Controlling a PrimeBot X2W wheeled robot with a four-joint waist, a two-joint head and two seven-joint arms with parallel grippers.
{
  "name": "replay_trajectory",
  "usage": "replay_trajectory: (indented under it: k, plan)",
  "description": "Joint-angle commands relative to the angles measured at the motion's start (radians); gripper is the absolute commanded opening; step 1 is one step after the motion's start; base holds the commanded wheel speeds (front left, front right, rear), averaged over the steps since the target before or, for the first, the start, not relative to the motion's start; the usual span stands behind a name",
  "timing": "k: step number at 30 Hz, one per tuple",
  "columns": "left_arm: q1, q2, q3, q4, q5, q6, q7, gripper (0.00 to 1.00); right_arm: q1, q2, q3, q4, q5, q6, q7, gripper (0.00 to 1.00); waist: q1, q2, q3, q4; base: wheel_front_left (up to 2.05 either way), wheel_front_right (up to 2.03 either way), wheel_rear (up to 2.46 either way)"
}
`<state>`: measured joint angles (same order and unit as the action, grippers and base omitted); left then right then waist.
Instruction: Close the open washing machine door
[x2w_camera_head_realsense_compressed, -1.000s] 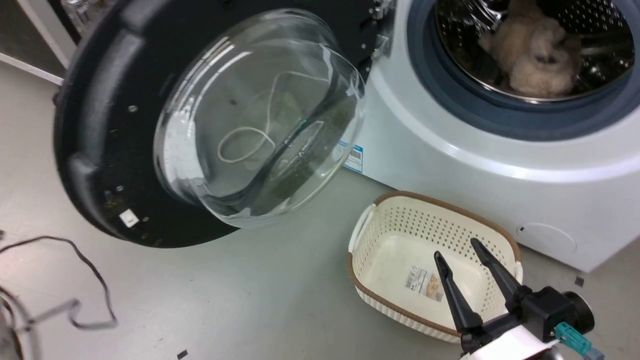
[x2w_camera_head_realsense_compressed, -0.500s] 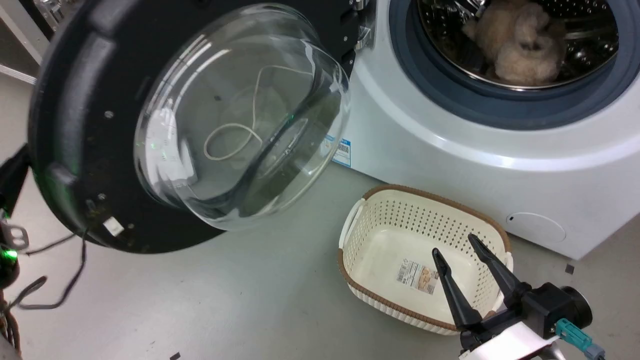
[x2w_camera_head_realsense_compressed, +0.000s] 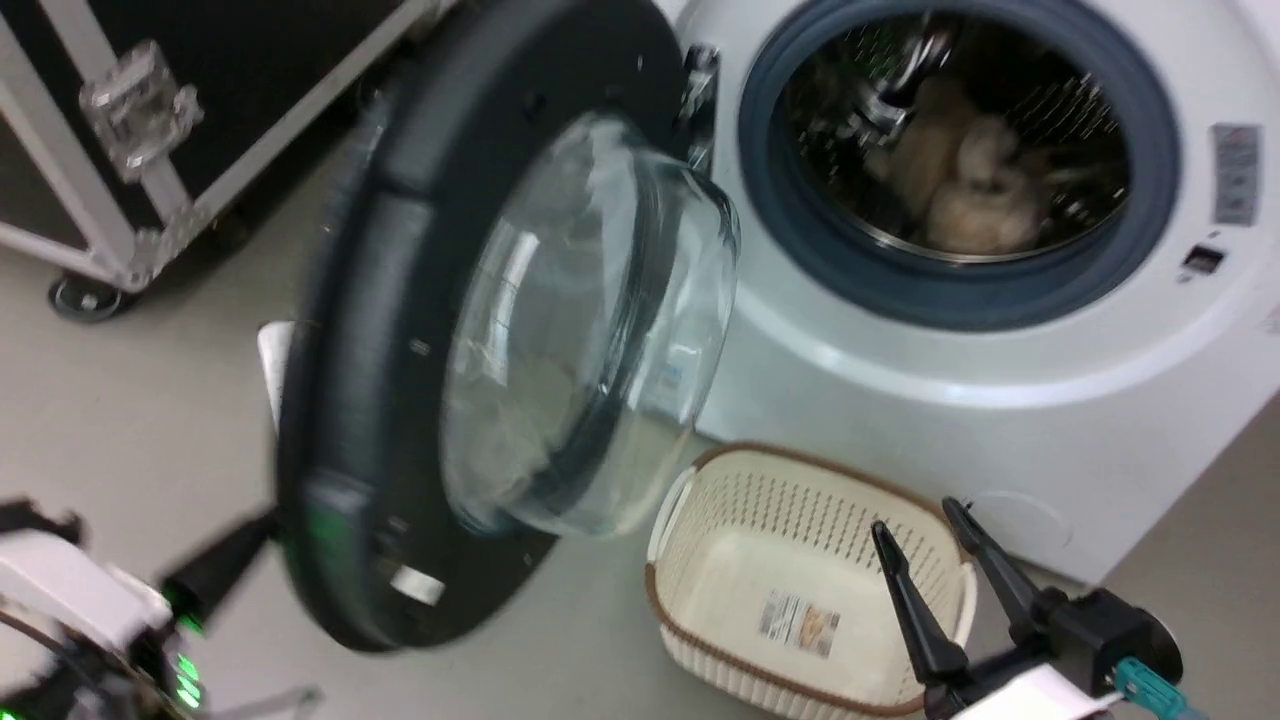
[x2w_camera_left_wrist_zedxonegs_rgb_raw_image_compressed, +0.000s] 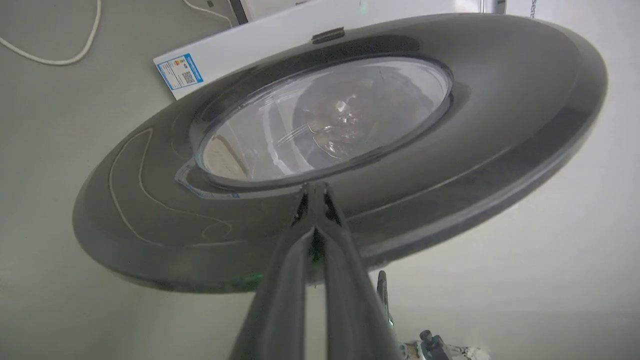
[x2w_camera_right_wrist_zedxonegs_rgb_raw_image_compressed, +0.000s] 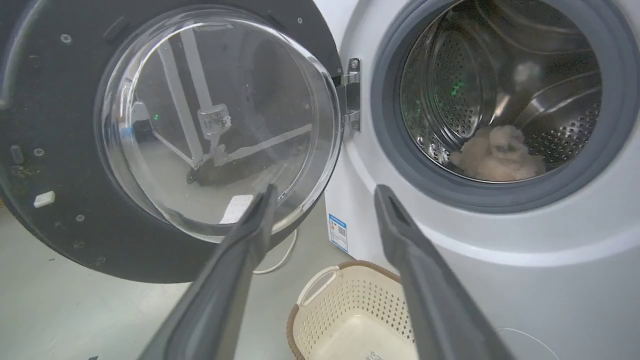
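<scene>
The washing machine door (x2w_camera_head_realsense_compressed: 350, 420), black-rimmed with a bulging glass bowl (x2w_camera_head_realsense_compressed: 590, 330), hangs partly open from its metal hinge (x2w_camera_head_realsense_compressed: 700, 95) on the white machine (x2w_camera_head_realsense_compressed: 900, 400). My left gripper (x2w_camera_head_realsense_compressed: 255, 530) reaches from the lower left behind the door. In the left wrist view it (x2w_camera_left_wrist_zedxonegs_rgb_raw_image_compressed: 314, 187) is shut, with its tips against the door's outer face (x2w_camera_left_wrist_zedxonegs_rgb_raw_image_compressed: 500, 125) just below the window. At the lower right my right gripper (x2w_camera_head_realsense_compressed: 915, 518) hangs open and empty over the basket. In the right wrist view its fingers (x2w_camera_right_wrist_zedxonegs_rgb_raw_image_compressed: 326, 191) point between the door (x2w_camera_right_wrist_zedxonegs_rgb_raw_image_compressed: 60, 100) and the drum opening (x2w_camera_right_wrist_zedxonegs_rgb_raw_image_compressed: 500, 100).
A cream basket (x2w_camera_head_realsense_compressed: 690, 500) with a brown rim stands on the floor in front of the machine, under the door's glass. A beige fluffy item (x2w_camera_head_realsense_compressed: 960, 190) lies inside the steel drum. A black case with metal edging (x2w_camera_head_realsense_compressed: 150, 130) stands at the back left.
The head camera has shifted upward. The door has swung toward the machine and now stands more edge-on. My left gripper has come in behind the door. The right gripper has hardly moved.
</scene>
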<state>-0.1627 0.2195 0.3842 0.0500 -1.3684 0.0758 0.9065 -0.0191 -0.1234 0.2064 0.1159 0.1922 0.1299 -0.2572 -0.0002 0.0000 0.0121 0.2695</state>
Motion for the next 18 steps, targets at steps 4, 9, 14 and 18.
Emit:
replay_trajectory:
  k: [4,9,14,18]
  plan:
    - [0.115,-0.106,-0.088,-0.112,-0.008,-0.004,0.028,0.00,0.035,0.015,-0.047,0.002,-0.023,0.001,-0.005,1.00,0.0002,0.0000,-0.044,-0.051,0.00,0.00,0.00]
    - [0.203,-0.160,-0.197,-0.182,-0.031,-0.009,-0.008,0.00,0.039,0.016,-0.066,0.001,-0.043,0.001,-0.005,1.00,0.0002,0.0000,-0.043,-0.118,0.00,0.00,0.00]
    - [0.222,-0.168,-0.326,-0.162,-0.122,-0.029,-0.126,0.00,0.031,0.013,-0.086,0.005,-0.050,0.001,-0.004,1.00,0.0002,0.0000,-0.019,-0.218,0.00,0.00,0.00]
    - [0.196,-0.169,-0.419,-0.123,-0.172,-0.050,-0.220,0.00,0.021,0.010,-0.099,0.016,-0.044,0.001,-0.002,1.00,0.0002,0.0000,0.013,-0.285,0.00,0.00,0.00]
